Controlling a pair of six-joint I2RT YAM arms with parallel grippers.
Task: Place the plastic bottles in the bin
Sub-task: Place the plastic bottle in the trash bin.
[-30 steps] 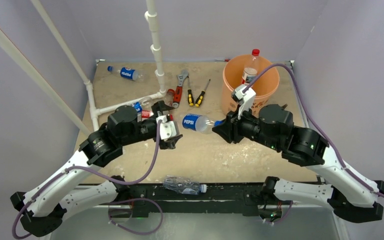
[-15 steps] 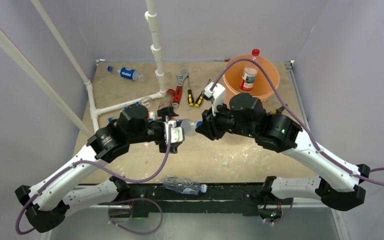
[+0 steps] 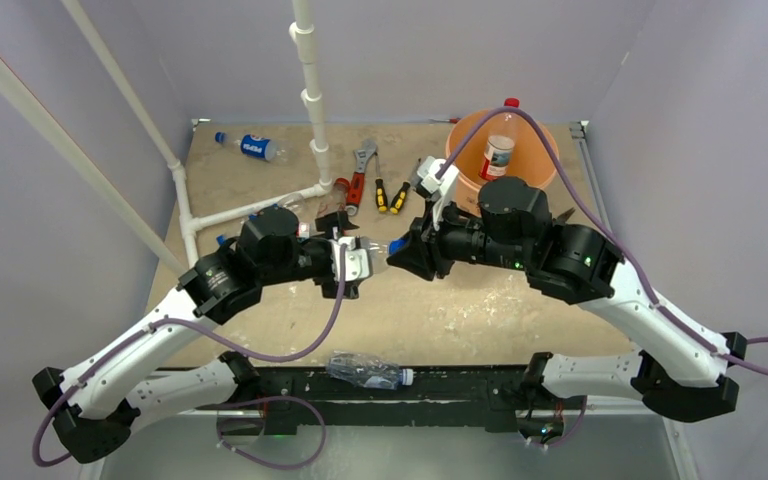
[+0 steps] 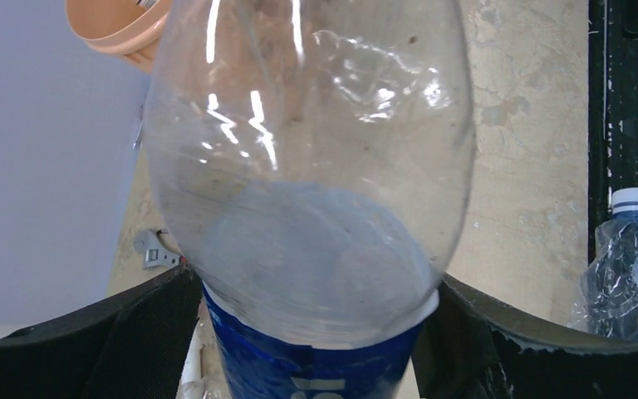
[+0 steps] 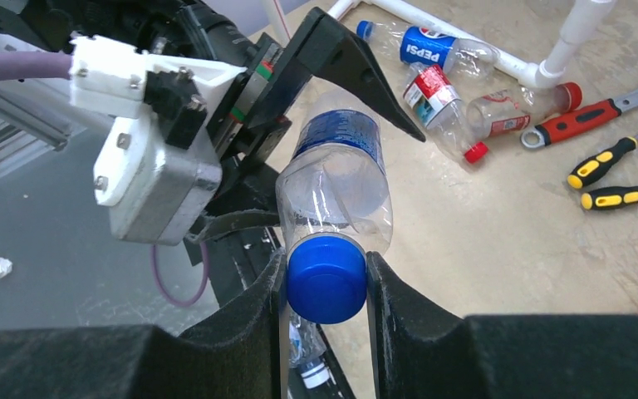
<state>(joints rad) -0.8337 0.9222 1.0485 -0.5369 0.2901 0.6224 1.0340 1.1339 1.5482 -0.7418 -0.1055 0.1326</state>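
Observation:
A clear Pepsi bottle with a blue label is held in the air between my two grippers. My right gripper is shut on its blue cap. My left gripper has its jaws still wide open on both sides of the label. The orange bin stands at the back right with a red-capped bottle inside. Another Pepsi bottle lies at the far left. Several bottles lie by the pipe. A crushed bottle lies at the near edge.
A white pipe frame rises at the back centre and runs along the left. A red-handled wrench and two yellow-black screwdrivers lie between the pipe and the bin. Purple cables loop over both arms.
My right gripper has carried the Pepsi bottle leftward by its cap, away from the bin. The bottle body has gone between my left gripper's jaws, which stood apart from it before.

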